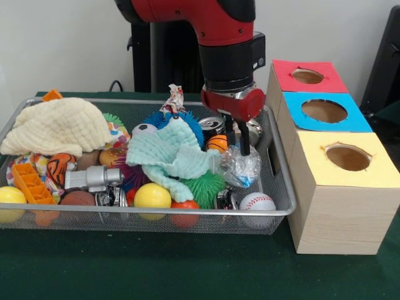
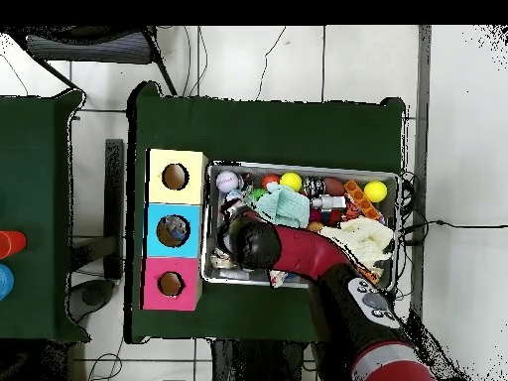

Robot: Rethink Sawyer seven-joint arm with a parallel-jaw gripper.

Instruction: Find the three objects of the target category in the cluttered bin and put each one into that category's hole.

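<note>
The hand [image 1: 240, 140] hung low over the box end of the tray [image 1: 156, 212], its dark fingers [image 1: 245, 145] pointing straight down, one of them reaching a crumpled clear plastic piece [image 1: 240, 167] directly below. Whether the fingers had closed on the plastic could not be told; they looked narrow, but the grip itself was hidden. The plastic lay against the tray wall nearest the boxes, just above a baseball [image 1: 257, 201] and beside a green spiky ball [image 1: 205, 187], probably because loose clutter had crowded it there. A pale green cloth [image 1: 169, 156] was draped over the toys beside the hand, and a cream cloth [image 1: 56, 128] covered the end farthest from it, so other clear pieces may have been buried underneath.

The red-topped hole [image 1: 307, 76] sat beyond the tray wall, on the box farthest back in the row, past the blue and yellow ones, from the front.

The bench [image 1: 156, 269] was covered in dark green cloth. From overhead, pale floor tiles and trailing cables surrounded it.
</note>
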